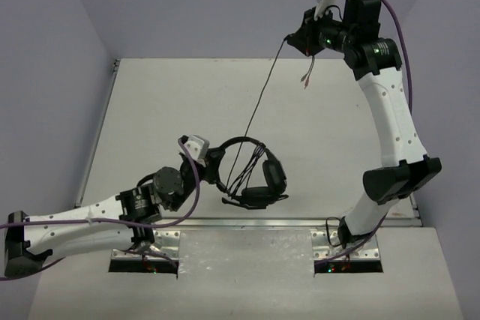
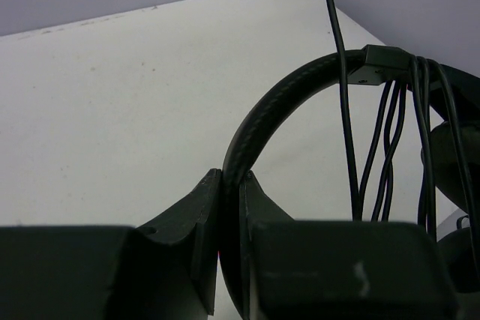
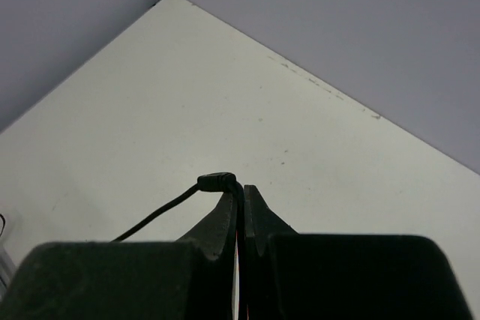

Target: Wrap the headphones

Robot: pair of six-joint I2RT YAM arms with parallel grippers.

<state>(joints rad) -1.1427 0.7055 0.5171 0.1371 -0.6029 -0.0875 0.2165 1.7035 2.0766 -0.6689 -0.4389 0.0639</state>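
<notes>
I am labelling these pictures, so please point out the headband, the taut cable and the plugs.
headband (image 2: 281,95), left wrist view, middle of the arch
cable (image 1: 261,95), top view, middle of the taut stretch
plugs (image 1: 306,82), top view, the hanging reddish tips

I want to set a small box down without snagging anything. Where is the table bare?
The table is bare far-left, between its left edge and the taut cable, and again between that cable and the right arm. Crowded: near-centre, where the left gripper pinches the headphones.
</notes>
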